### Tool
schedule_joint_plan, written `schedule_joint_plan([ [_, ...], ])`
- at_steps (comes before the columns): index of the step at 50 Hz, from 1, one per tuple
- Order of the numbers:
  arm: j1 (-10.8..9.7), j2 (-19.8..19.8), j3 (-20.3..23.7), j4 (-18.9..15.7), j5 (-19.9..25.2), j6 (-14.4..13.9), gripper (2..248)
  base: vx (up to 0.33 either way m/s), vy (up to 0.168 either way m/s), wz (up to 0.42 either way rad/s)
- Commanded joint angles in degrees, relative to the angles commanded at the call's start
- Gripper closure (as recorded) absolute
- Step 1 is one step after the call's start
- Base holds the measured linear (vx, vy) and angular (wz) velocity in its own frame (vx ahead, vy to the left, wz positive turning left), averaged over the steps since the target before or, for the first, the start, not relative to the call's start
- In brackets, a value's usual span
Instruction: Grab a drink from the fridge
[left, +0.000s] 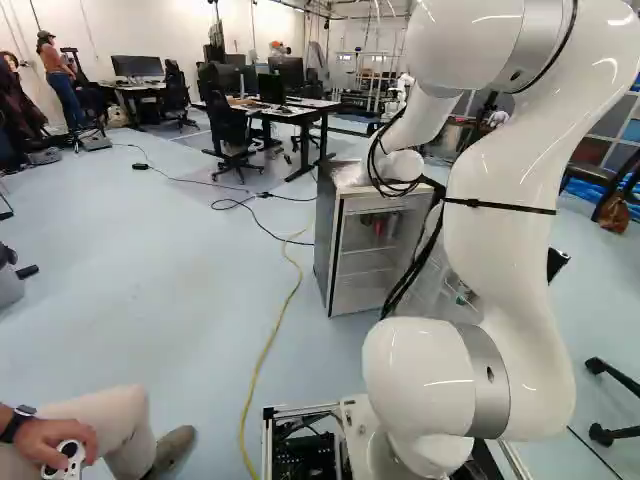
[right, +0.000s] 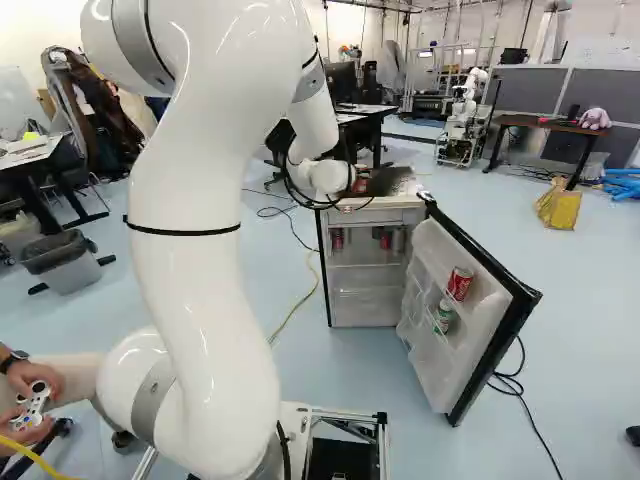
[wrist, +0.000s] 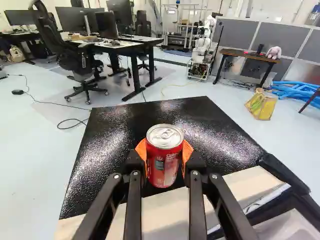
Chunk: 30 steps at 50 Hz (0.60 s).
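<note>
The gripper (wrist: 165, 161) is closed on a red can (wrist: 164, 169), with an orange pad (wrist: 188, 150) pressed to each side. The can is upright, at the front edge of the top of the fridge (wrist: 117, 150), between its two front corners; whether its base rests there or hangs just above cannot be told.

It should handle as a small, fairly dense load. The tab lies flat, so it is probably sealed and full, and a full can is stiff under a moderate squeeze, though the thin wall would dent if pinched hard. Chilled metal may sweat and turn slippery. The straight middle of the body is the right place to hold, square across, with the rim and tab left free; a hold higher up would meet the narrowing neck.

Only the wrist view shows the grip plainly, and it shows the fridge top right to its far corners, but no shelves. The right base view shows the open door (right: 424, 372), with another red can (right: 460, 284) and a green can (right: 444, 316) in its racks. In the left base view the arm (left: 510, 200) covers much of that door, but the fridge's grey side panel (left: 324, 240) shows there.
</note>
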Motion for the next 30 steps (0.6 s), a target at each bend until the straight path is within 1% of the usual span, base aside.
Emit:
schedule_joint_plan([
  [30,1.32,-2.59,-3.26,0.00,0.00,0.00,162,0.000,0.000,0.000],
])
